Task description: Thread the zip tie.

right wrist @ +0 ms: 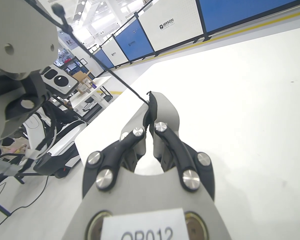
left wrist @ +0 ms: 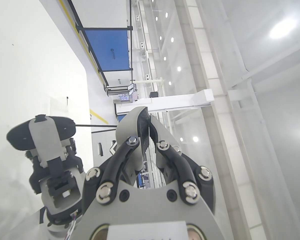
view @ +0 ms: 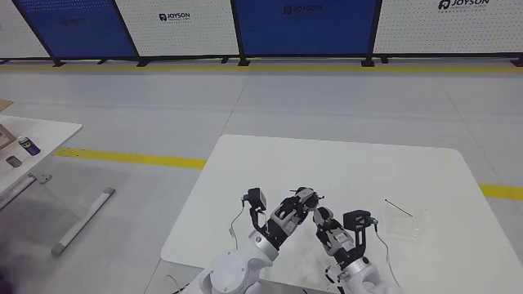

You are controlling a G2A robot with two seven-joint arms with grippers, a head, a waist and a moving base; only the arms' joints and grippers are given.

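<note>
A black zip tie (right wrist: 107,69) is stretched in the air between my two grippers, high over the white table (view: 343,163). My right gripper (right wrist: 149,106) is shut on one end of the strap. The strap runs up to its head (right wrist: 58,9), beside my left gripper's finger (right wrist: 17,26). In the left wrist view, the left gripper (left wrist: 146,123) is shut and the zip tie (left wrist: 96,125) meets the side of its finger, coming from the right gripper (left wrist: 43,132). In the top view the left gripper (view: 306,199) and the right gripper (view: 321,216) nearly touch.
A clear tray (view: 409,225) lies on the table to the right of the arms, with a spare zip tie (view: 399,207) at its far edge. A second table (view: 37,143) with small items stands far left. Blue and white panels (view: 302,8) close off the back.
</note>
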